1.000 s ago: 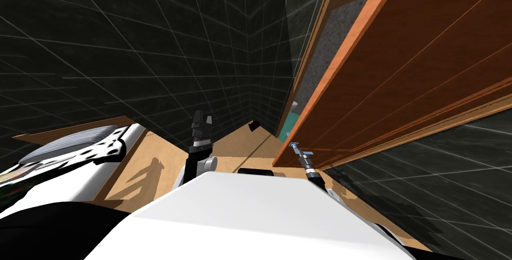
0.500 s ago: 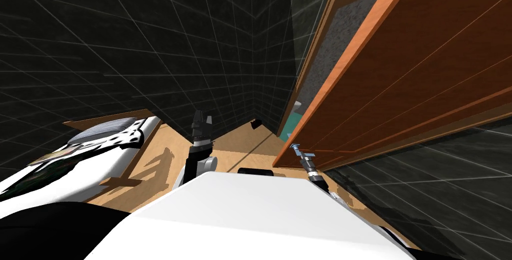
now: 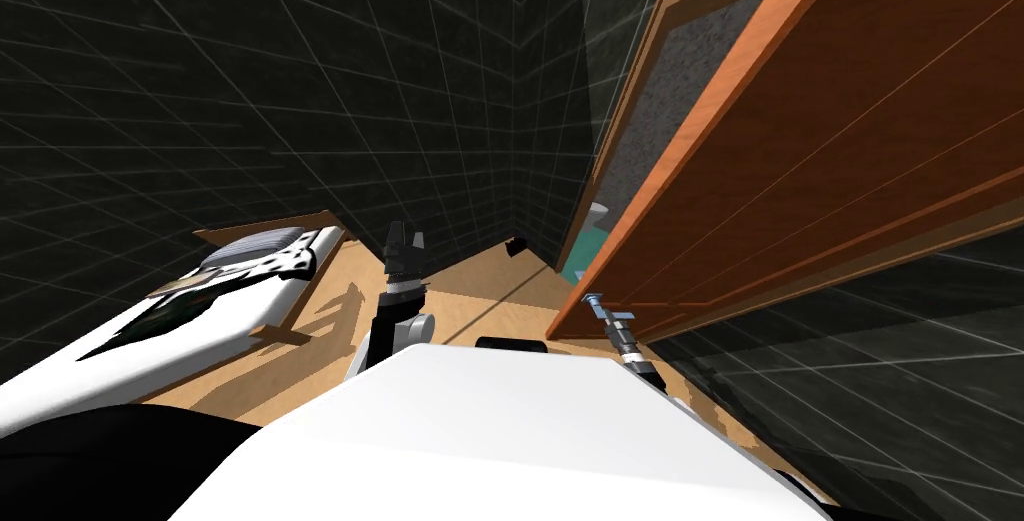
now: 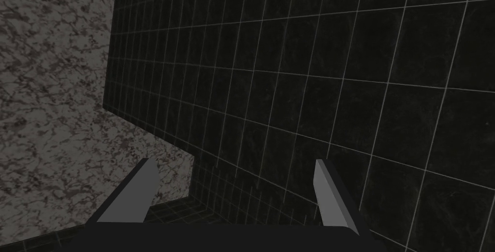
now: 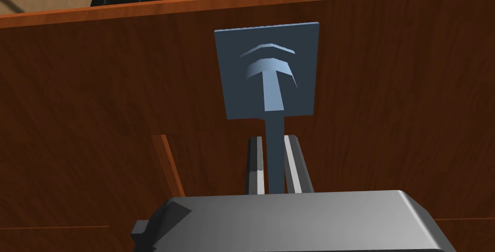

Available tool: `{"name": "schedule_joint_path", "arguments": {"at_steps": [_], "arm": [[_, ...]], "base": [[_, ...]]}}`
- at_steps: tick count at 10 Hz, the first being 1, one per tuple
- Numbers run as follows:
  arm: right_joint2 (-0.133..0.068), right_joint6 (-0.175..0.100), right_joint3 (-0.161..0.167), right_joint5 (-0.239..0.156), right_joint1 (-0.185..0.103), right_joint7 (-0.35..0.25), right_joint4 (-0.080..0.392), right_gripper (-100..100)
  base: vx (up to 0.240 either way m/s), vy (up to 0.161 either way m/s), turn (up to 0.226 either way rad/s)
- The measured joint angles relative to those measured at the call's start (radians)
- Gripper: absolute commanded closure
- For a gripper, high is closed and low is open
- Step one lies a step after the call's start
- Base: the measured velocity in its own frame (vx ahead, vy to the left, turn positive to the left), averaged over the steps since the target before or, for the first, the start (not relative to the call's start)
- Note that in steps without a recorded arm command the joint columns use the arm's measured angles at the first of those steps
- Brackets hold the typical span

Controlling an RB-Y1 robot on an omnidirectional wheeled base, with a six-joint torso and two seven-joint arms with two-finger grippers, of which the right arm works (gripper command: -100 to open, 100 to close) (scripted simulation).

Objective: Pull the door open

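The right gripper [image 5: 274, 140] pinches the blue-grey door handle [image 5: 274, 94] between its two fingers. The brown door [image 5: 96, 94] is just past the fingertips. Best to squeeze tight and pull back slowly in a curve. The left gripper [image 4: 235, 163] has its fingers spread, holding nothing.

Dark tiled walls [image 3: 300, 75] all round, light wooden floor [image 3: 470, 290] below. White bed [image 3: 180, 317] on a wooden frame at left, grey striped pillow [image 3: 252, 243] at its far end. Small dark object [image 3: 517, 245] on floor by the wall corner.
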Motion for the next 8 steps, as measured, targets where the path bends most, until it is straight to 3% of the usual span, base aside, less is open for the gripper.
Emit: {"name": "schedule_joint_path", "arguments": {"at_steps": [1,3,4,6,8], "arm": [[-0.005,-0.018,-0.002,0.000,-0.003,-0.003,0.016,100],[-0.014,-0.091,0.000,0.005,-0.030,-0.005,0.107,100],[-0.012,-0.079,-0.001,0.005,0.004,-0.007,0.063,100],[-0.014,-0.085,0.001,0.009,0.012,-0.010,0.064,100],[-0.008,-0.043,0.002,0.001,0.019,-0.006,0.013,100]], "base": [[-0.164,-0.070,0.143],[-0.148,-0.062,0.100],[-0.146,-0.064,0.113],[-0.098,-0.033,0.069],[-0.160,-0.049,0.093]]}}
